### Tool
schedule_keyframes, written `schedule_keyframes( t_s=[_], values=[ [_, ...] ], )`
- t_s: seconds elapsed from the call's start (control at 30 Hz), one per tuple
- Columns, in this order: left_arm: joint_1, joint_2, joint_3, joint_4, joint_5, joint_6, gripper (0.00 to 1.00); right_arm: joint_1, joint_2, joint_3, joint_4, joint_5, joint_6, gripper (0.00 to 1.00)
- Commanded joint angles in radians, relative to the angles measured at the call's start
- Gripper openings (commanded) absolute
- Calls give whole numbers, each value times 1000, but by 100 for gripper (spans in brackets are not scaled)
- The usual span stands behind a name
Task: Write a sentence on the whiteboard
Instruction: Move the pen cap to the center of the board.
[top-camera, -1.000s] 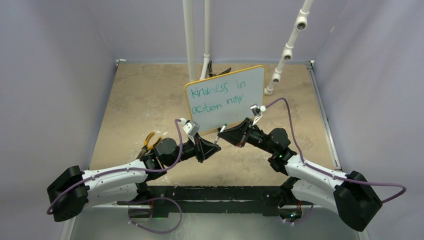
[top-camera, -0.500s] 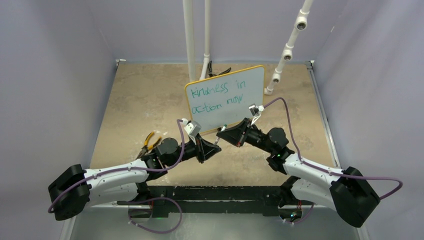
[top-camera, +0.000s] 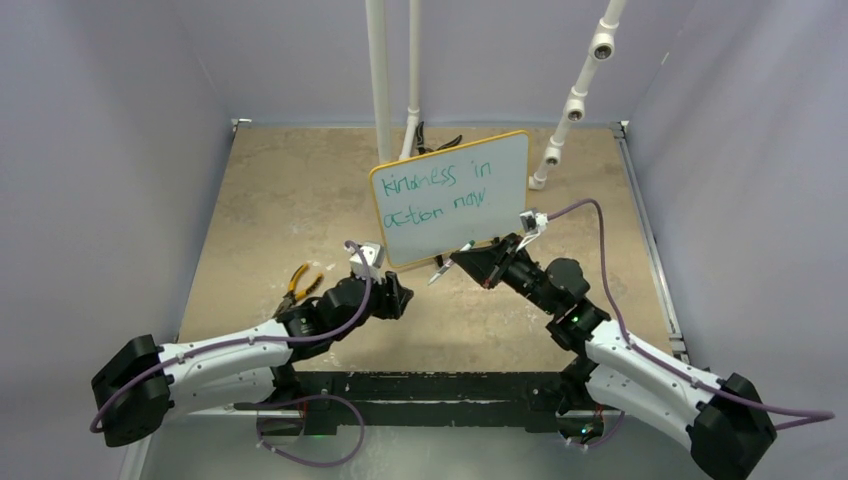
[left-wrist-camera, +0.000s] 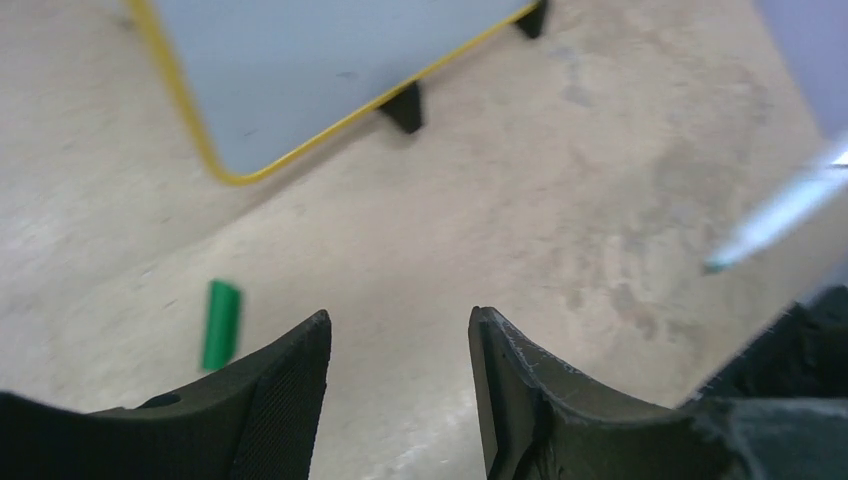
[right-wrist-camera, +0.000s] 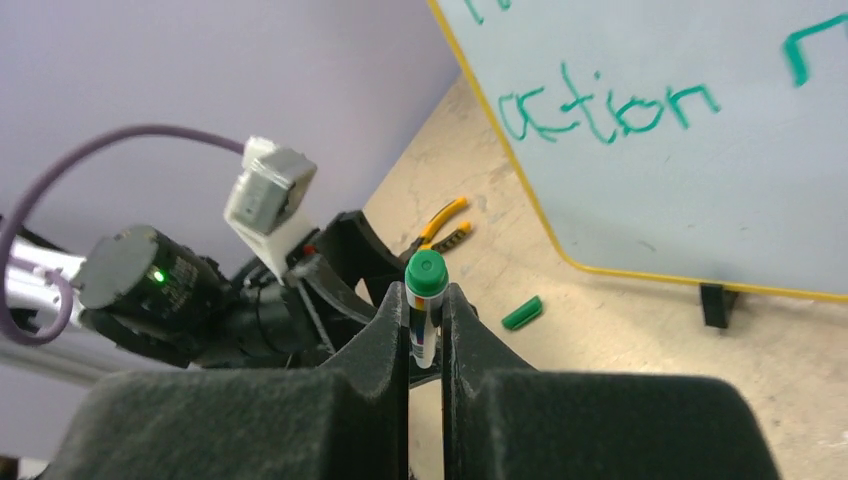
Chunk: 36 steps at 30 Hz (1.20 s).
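Enclosing everything are pale lavender walls (top-camera: 110, 120), and between them lies the table (top-camera: 280, 200), a mottled tan surface with faint darker stains and metal edging along its sides. White pipes (top-camera: 380, 80) rise from its far edge, well beyond both grippers. The whiteboard (top-camera: 505, 170) stands upright on small black feet just beyond the two grippers, its yellow frame angled a little, and the sentence (top-camera: 425, 183) in teal reads "kindness in action now" over two lines. The left gripper (left-wrist-camera: 400, 320) hangs low over bare table with its fingers spread and nothing between them. The right gripper (right-wrist-camera: 428, 310), near the board's lower edge, is pressed together on a marker (right-wrist-camera: 425, 275), whose tip points toward the left gripper. Yellow-handled pliers (top-camera: 297, 280) lie on the table to the left of the left gripper. A small green cap (left-wrist-camera: 221, 324) rests flat on the table just ahead and left of that gripper's fingers, apart from the board.
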Motion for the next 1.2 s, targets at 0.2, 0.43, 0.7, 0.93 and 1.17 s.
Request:
schedule_keyframes(
  t_s=[0.2, 0.43, 0.7, 0.93, 1.17],
  values=[
    [76, 117, 55, -286, -254, -73, 53, 1, -64, 22, -67, 83, -46, 0],
    [94, 183, 33, -144, -206, -28, 56, 1, -79, 20, -77, 73, -49, 0],
    [95, 294, 68, -91, -64, -17, 56, 1, -100, 19, -104, 88, -53, 0],
    [84, 331, 87, -43, 49, -68, 54, 1, -109, 14, -109, 97, -51, 0],
    [49, 470, 112, 204, 217, -133, 54, 1, -103, 20, -115, 99, -52, 0]
  ],
)
